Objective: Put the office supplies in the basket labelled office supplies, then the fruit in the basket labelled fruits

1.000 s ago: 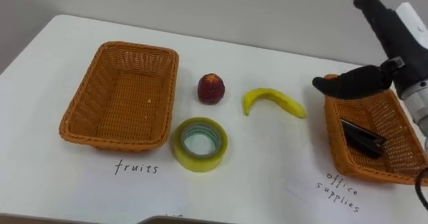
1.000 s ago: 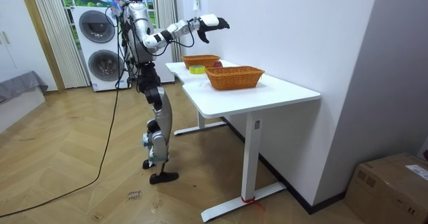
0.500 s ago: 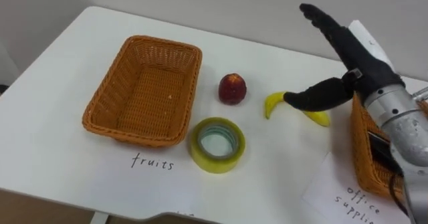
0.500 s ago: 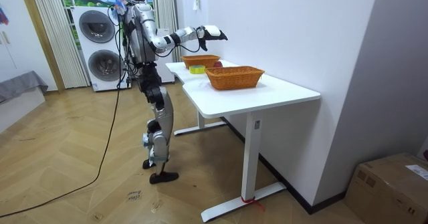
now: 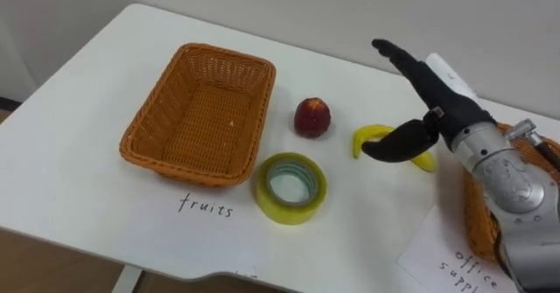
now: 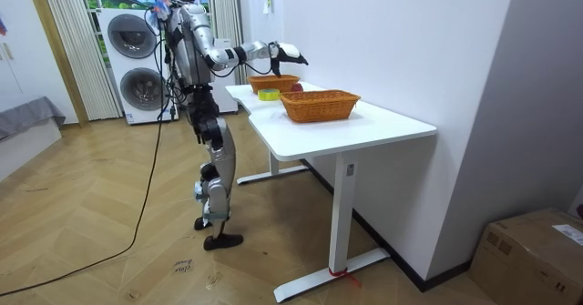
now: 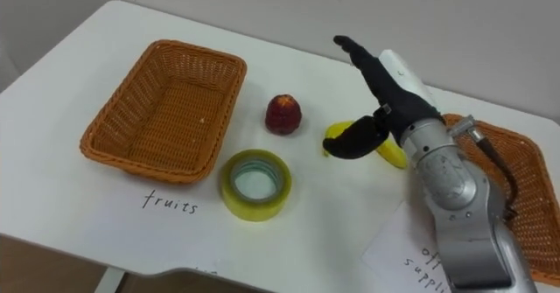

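Hiding the banana (image 5: 366, 136) midway, right hand (image 5: 437, 101), fingers (image 5: 398, 57) straight, right basket (image 7: 503, 130) cropped

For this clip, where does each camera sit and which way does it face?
Left eye view: on the robot's head, looking down at the white table; its right hand and forearm hover over the banana.
Right eye view: just beside it, same downward look, same hand.
Room view: standing in the room off the table's near end, facing the whole robot.
Shared: fruits basket and hand in all three.
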Robot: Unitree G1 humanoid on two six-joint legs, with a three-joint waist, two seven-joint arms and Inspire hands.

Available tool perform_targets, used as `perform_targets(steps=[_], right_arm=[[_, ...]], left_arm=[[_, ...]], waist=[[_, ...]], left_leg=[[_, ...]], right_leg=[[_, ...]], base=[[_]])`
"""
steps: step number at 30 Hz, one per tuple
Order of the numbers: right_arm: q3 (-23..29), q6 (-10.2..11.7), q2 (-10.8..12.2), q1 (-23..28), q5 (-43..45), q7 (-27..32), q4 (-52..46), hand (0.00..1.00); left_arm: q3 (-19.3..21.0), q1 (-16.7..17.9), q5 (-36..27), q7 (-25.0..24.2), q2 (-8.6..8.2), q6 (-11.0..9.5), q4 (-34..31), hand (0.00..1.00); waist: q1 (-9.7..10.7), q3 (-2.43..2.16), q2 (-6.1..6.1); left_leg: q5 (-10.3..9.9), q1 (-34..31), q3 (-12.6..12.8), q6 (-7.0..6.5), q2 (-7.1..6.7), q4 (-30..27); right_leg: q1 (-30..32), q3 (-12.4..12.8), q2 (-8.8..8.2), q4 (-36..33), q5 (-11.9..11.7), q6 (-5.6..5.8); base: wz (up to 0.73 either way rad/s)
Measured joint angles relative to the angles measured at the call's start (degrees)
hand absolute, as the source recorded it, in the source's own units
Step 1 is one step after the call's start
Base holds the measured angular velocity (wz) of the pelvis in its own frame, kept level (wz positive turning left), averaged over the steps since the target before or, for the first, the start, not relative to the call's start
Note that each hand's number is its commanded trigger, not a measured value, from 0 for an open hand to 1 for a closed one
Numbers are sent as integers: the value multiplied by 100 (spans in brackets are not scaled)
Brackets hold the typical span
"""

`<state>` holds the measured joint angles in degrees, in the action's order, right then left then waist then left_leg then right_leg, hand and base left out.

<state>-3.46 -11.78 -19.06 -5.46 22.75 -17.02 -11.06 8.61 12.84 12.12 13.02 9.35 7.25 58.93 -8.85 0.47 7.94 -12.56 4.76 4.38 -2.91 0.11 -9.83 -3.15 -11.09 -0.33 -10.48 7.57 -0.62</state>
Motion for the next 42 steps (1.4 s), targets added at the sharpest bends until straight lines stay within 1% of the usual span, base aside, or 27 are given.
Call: perform_targets(steps=[1,3,5,9,10,14,16,20,24,27,38,42], right_arm=[[-34,-21,91,0,1,-64,9,0],[-102,-48,168,0,0,-146,21,0],[-206,-78,174,0,-15,-201,26,0],[-266,-84,312,-1,-85,-301,154,0],[-275,-84,350,-1,-130,-310,180,0],[-424,-83,353,-21,-248,-309,240,0],[-459,-83,397,-21,-270,-310,314,0],[-460,-80,443,-24,-270,-308,443,0],[-545,-77,588,-77,-273,-241,894,0],[-668,-76,589,-77,-287,-240,976,0],[-668,-76,588,-79,-319,-227,999,0],[-672,-75,588,-112,-319,-166,1078,0]], left_arm=[[0,-3,0,0,-5,20,-18,0],[-6,-4,-1,2,-16,45,-66,0],[-43,-18,0,2,-15,84,-98,0],[-57,-23,-1,1,5,140,-181,0],[-57,-22,-1,0,7,152,-182,0],[-103,-27,-3,-9,45,161,-184,0],[-104,-51,-3,-20,48,165,-284,0],[-117,-123,-8,-24,43,151,-370,0],[-213,-175,-10,-24,22,149,-365,0],[-211,-200,-10,-24,19,145,-365,0],[-218,-210,-15,-26,18,137,-367,0],[-322,-209,-12,4,25,138,-320,0]], waist=[[-13,0,0],[-49,0,0],[-76,-3,4],[-127,-23,35],[-143,-21,40],[-191,-20,43],[-213,-11,54],[-261,-9,63],[-268,-4,61],[-267,-1,57],[-275,5,48],[-291,9,42]], left_leg=[[1,0,0,1,1,0],[1,-1,-3,2,0,0],[1,-9,-19,2,-1,0],[2,-15,-57,2,-1,9],[2,-16,-59,1,-2,11],[1,-18,-85,1,-8,14],[2,-24,-143,1,-19,12],[2,-27,-193,2,-20,13],[8,-25,-207,-9,-41,19],[9,-26,-211,-16,-52,24],[16,-26,-227,-27,-67,24],[20,-26,-233,-35,-74,27]], right_leg=[[0,4,2,1,0,0],[0,5,3,3,0,0],[0,-8,2,4,0,0],[-1,-18,3,6,0,0],[-1,-20,2,10,0,0],[-23,-33,-2,47,0,0],[-59,-90,-11,93,0,0],[-76,-168,-15,92,0,1],[-78,-167,-28,93,0,1],[-75,-167,-38,93,0,1],[-78,-168,-46,92,1,2],[-77,-167,-54,91,1,2]], base=[[0],[0],[3],[4],[0],[3],[10],[8],[1],[0],[0],[0]])
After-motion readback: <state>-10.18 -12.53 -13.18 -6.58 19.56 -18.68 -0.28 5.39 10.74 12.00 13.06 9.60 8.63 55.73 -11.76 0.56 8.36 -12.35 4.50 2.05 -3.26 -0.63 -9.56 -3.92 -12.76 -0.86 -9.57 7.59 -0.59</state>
